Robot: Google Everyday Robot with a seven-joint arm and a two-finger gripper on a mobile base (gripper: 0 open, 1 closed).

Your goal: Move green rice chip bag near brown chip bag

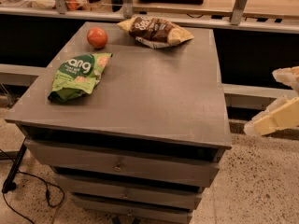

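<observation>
The green rice chip bag lies flat on the left side of the grey cabinet top. The brown chip bag, dark brown with yellow-tan ends, lies at the back centre of the same top. My gripper is at the far right of the camera view, off the cabinet's right edge and well above its top. Its two pale fingers are spread apart and hold nothing. It is far from both bags.
A red-orange round fruit sits at the back left, between the two bags. The cabinet has drawers below. A counter with metal posts runs behind. A black cable lies on the speckled floor at the left.
</observation>
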